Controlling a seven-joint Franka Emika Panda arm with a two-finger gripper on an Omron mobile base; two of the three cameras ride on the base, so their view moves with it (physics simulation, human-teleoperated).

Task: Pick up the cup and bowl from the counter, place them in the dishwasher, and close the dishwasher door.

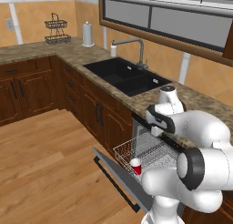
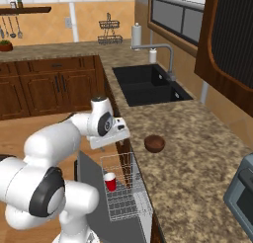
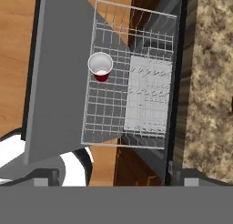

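- Red on the outside and white within, the cup [image 3: 100, 67] stands upright, mouth up, in the white wire rack [image 3: 132, 77] of the dishwasher [image 2: 129, 200]; the rack is pulled out over the dropped dishwasher door [image 3: 59, 82].
- From the hand view, looking straight down, the cup sits near one side edge of the rack, and a pale solid panel covers the part of the rack nearer the speckled worktop [image 3: 207, 82].
- Dark reddish-brown and wood-like, the bowl [image 2: 154, 143] shows in the right base view, resting upright on the worktop between the black sink [image 2: 148, 83] and a grey toaster oven [image 2: 242, 197] at the frame's edge.
- From the left base view, the black bar handle [image 1: 116, 184] runs along the outer edge of the door, and the cup [image 1: 136, 166] stands partway along the rack's front edge.
- Granite in brown and beige, the worktop runs past the sink and faucet [image 1: 134, 48], over dark wooden cabinets [image 1: 27, 91].
- Spread wide and holding nothing, the end effector [image 2: 111, 133] hangs above the rack, well apart from the cup below it.
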